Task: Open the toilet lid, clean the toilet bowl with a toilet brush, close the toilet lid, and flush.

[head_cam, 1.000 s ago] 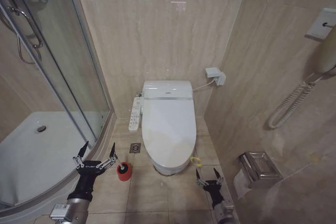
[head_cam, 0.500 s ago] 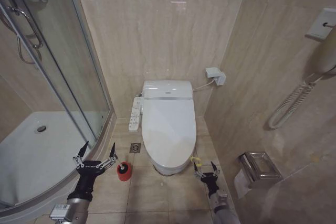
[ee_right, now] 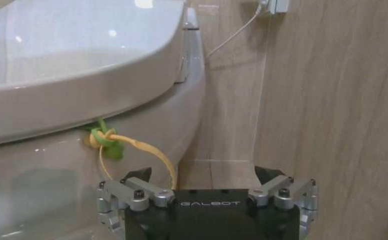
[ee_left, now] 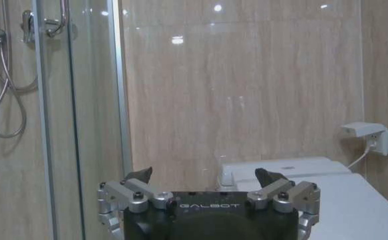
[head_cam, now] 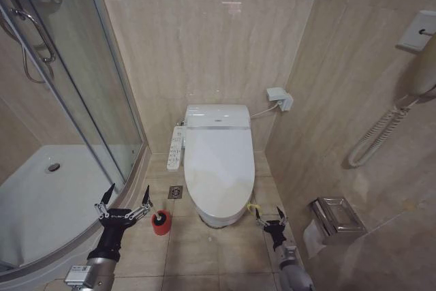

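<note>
Your right gripper (head_cam: 270, 221) hangs low with fingers spread, just beside the yellow-green band (ee_right: 111, 144) tied under the closed toilet lid (head_cam: 218, 161). Your left gripper (head_cam: 124, 199) waits open near the toilet brush (head_cam: 161, 222) on the floor.

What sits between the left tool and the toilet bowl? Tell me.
In the head view, the toilet brush in its red holder stands on the floor between the open left tool and the toilet bowl; bare tile otherwise.

Beige tiled floor (head_cam: 204, 250), toilet bowl (head_cam: 219, 217) standing on it, red-holdered toilet brush (head_cam: 161, 223) just beside, floor drain (head_cam: 175, 192)
</note>
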Motion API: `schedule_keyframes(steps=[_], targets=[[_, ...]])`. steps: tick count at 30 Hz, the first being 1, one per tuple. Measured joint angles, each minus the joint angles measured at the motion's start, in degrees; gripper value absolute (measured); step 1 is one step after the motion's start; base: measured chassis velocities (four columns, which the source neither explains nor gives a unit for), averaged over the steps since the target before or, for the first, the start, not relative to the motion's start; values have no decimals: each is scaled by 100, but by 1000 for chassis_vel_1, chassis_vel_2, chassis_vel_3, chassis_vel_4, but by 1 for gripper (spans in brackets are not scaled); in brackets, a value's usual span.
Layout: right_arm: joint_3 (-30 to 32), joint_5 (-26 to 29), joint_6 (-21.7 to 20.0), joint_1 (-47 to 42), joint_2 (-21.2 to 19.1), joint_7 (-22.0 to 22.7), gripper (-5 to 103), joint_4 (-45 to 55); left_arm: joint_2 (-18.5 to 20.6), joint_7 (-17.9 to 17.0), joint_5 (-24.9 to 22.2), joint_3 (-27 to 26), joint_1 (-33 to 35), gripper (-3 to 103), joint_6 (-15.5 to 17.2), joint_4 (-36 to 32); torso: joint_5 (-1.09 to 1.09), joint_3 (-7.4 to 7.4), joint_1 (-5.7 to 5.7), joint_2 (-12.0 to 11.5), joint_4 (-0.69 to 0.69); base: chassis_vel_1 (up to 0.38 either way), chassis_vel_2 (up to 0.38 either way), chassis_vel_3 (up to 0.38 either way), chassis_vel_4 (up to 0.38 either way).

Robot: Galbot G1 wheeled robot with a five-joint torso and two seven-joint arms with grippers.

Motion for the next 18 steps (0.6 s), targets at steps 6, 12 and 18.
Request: schedule_keyframes(steps=[6,12,18], targets=[[-6,4,44,65,21,6,100,-28,0,0,0,0,0,100,0,0,0,0,0,0,0,0,0,0,0],[-7,-23,168,127,27,7,100,-139,0,0,0,0,0,100,0,0,0,0,0,0,0,0,0,0,0],[45,-222,257,202,64,7,96,-283,0,0,0,0,0,100,0,0,0,0,0,0,0,0,0,0,0]])
